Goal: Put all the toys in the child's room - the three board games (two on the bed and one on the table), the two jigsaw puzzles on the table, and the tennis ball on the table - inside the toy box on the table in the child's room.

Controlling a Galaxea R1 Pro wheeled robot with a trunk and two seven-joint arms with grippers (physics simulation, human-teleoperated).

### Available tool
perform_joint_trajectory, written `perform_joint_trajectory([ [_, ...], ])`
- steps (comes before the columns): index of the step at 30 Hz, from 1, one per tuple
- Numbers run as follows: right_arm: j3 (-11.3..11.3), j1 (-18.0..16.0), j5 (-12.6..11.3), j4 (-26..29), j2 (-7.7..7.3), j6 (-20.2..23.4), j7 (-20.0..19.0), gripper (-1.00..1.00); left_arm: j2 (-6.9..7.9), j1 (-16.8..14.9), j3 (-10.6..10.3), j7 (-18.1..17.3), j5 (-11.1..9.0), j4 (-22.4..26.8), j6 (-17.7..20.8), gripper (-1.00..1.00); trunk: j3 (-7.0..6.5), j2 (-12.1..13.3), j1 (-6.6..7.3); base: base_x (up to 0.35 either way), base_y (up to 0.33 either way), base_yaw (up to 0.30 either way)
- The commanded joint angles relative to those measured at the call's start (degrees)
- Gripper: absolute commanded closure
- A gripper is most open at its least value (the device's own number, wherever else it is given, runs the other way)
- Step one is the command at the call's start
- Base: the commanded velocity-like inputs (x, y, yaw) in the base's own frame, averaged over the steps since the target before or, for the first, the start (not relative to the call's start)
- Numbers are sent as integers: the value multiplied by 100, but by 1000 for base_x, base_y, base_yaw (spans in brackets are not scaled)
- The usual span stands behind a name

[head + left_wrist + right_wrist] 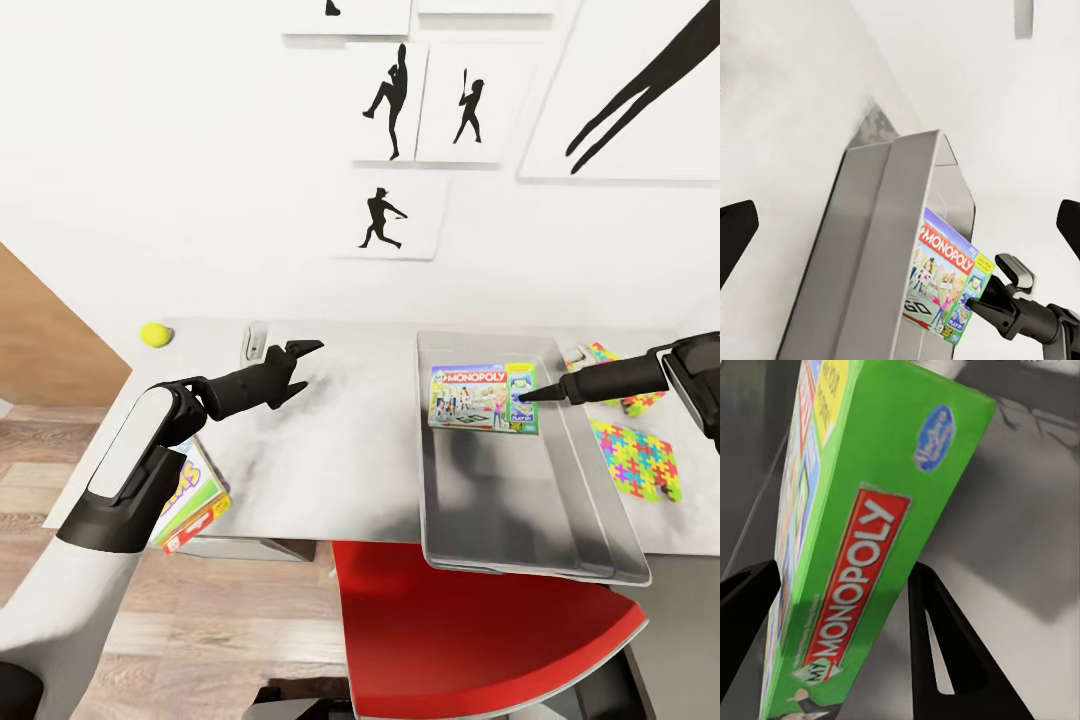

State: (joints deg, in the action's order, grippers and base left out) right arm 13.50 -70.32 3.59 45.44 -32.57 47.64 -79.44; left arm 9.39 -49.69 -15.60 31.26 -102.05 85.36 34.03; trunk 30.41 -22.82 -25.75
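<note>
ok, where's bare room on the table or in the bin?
Free: the table between the left gripper and the toy box; the bin's near half below the Monopoly box. Crowded: right of the bin, where the jigsaw puzzles lie.

Table [330, 470]: pale grey top, against the white wall.
Back left corner: tennis ball [154, 334].
Right half: open grey toy box [470, 515].
Right end: two jigsaw puzzles [636, 460].

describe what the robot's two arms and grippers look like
The left arm has a glossy white shell over matte black joints, narrowing to a black left gripper with two slim pointed fingers. The right arm is black with a white edge strip and a tapered black right gripper.
</note>
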Motion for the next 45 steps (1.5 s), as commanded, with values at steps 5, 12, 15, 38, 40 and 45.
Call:
perform_joint_trajectory([
  [5, 3, -7, 36, 10, -3, 52, -28, 100, 2, -6, -4, 56, -60, 7, -11, -100, 10, -10, -3, 0, 0, 0],
  [12, -3, -8, 36, 12, -3, 52, 3, 100, 2, -7, -4, 56, -60, 7, -11, -100, 10, -10, -3, 0, 0, 0],
  [15, -7, -9, 36, 11, -2, 52, 11, 100, 1, -6, -4, 56, -60, 7, -11, -100, 10, -10, -3, 0, 0, 0],
  [38, -7, -8, 37, 9, 32, -6, 177, 100, 1, -6, -4, 56, -60, 8, -11, -100, 11, -10, -3, 0, 0, 0],
  [40, -6, -6, 36, 9, 35, -43, 185, -100, 1, -6, -4, 56, -60, 7, -11, -100, 11, -10, -3, 0, 0, 0],
  [45, -6, -3, 39, 9, 51, -91, 216, -100, 1, -6, -4, 56, -59, 13, -11, -100, 11, -10, -3, 0, 0, 0],
])
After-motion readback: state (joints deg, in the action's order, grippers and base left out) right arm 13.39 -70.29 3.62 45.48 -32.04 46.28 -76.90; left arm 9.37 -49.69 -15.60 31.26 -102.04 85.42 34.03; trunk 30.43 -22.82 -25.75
